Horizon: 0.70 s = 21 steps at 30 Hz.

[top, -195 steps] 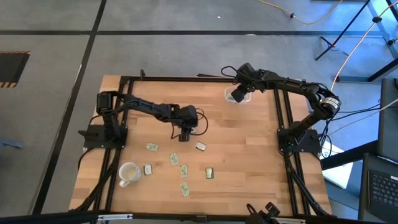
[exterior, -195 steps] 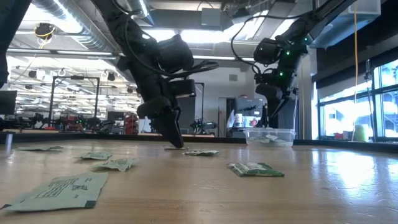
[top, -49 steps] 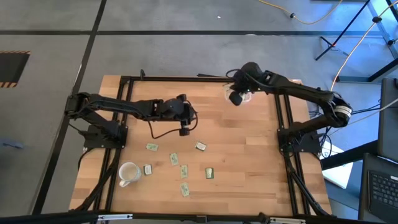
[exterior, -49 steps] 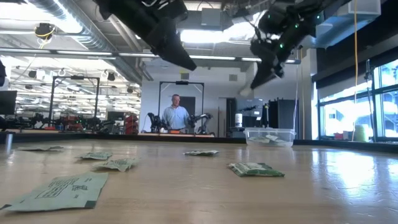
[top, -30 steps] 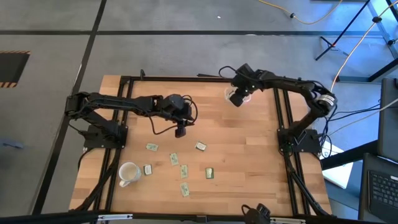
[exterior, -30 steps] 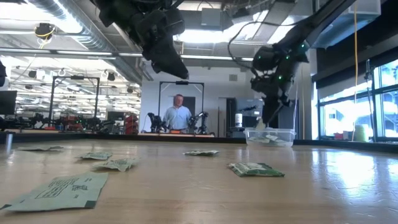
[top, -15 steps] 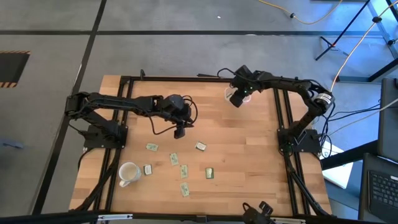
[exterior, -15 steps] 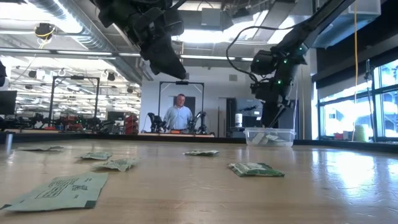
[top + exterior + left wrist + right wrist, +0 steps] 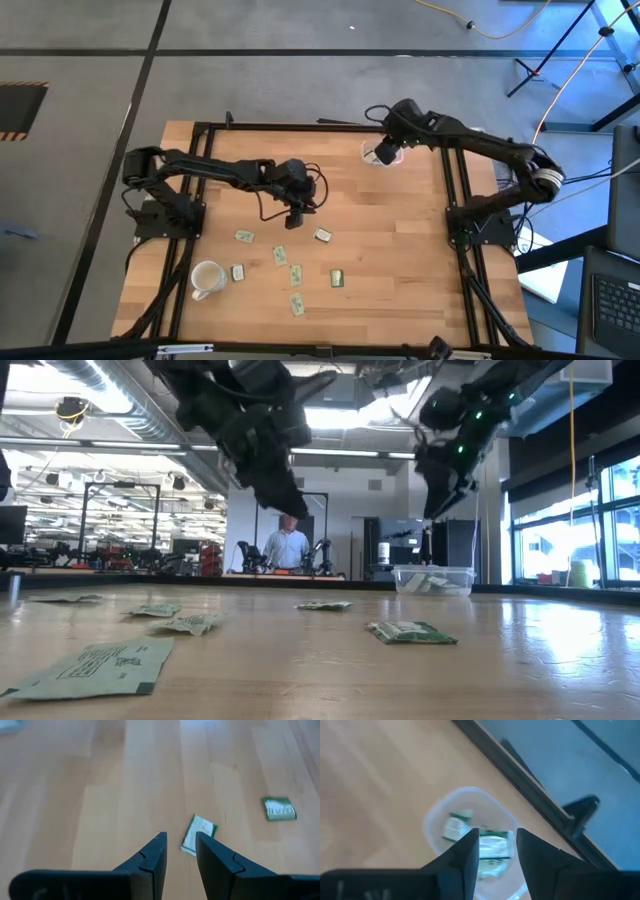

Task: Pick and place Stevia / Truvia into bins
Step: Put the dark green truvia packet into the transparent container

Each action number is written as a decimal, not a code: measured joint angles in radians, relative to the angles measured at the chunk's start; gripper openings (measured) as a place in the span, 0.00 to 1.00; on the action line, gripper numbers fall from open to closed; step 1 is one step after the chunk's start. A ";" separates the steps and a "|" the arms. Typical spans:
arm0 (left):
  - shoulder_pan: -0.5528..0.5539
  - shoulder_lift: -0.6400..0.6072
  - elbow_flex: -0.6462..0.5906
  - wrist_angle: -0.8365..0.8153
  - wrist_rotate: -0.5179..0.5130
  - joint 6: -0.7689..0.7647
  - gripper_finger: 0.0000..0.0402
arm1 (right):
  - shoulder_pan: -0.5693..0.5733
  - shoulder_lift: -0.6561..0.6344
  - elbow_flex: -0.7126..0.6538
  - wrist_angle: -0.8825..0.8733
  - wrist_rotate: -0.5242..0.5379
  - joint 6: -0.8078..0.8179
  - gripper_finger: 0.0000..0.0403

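The right gripper hangs spread and empty over the bin at the table's far edge. The left gripper, spread too, aims at a sachet mid-table.

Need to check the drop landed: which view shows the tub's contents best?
The right wrist view: it looks down into the clear tub, sachets visible inside. The low view shows its side; the high view mostly hides it.

The left claw hangs over the wooden desk with its jaws parted and empty. One green sachet lies just past its tips, another sachet farther off.
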State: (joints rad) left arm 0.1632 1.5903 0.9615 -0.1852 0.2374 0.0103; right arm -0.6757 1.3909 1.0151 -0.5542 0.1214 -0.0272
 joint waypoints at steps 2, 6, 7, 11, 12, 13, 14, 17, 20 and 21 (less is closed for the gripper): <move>-0.006 0.031 0.000 0.006 0.020 0.036 0.24 | 0.034 -0.042 -0.027 0.017 -0.014 0.009 0.33; -0.028 0.082 0.000 0.057 0.022 0.120 0.24 | 0.096 -0.118 -0.092 0.069 -0.017 0.027 0.33; -0.037 0.092 0.000 0.070 0.020 0.141 0.24 | 0.108 -0.135 -0.109 0.083 -0.017 0.027 0.33; -0.068 0.132 0.000 0.132 -0.004 0.219 0.24 | 0.139 -0.181 -0.160 0.123 -0.017 0.050 0.33; -0.077 0.142 0.000 0.145 -0.024 0.232 0.24 | 0.143 -0.190 -0.169 0.129 -0.017 0.052 0.33; -0.086 0.152 0.001 0.148 -0.047 0.243 0.24 | 0.144 -0.195 -0.174 0.127 -0.017 0.053 0.33; -0.093 0.163 0.001 0.146 -0.067 0.249 0.24 | 0.144 -0.198 -0.178 0.123 -0.017 0.053 0.33; -0.111 0.198 0.001 0.177 -0.102 0.249 0.24 | 0.144 -0.198 -0.183 0.123 -0.017 0.073 0.33; -0.123 0.241 0.001 0.206 -0.122 0.239 0.24 | 0.144 -0.198 -0.183 0.125 -0.017 0.075 0.33; -0.125 0.252 0.001 0.204 -0.134 0.239 0.24 | 0.144 -0.198 -0.183 0.126 -0.017 0.076 0.33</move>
State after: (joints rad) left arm 0.0384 1.8428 0.9623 0.0183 0.1038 0.2491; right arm -0.5312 1.1927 0.8318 -0.4286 0.1040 0.0483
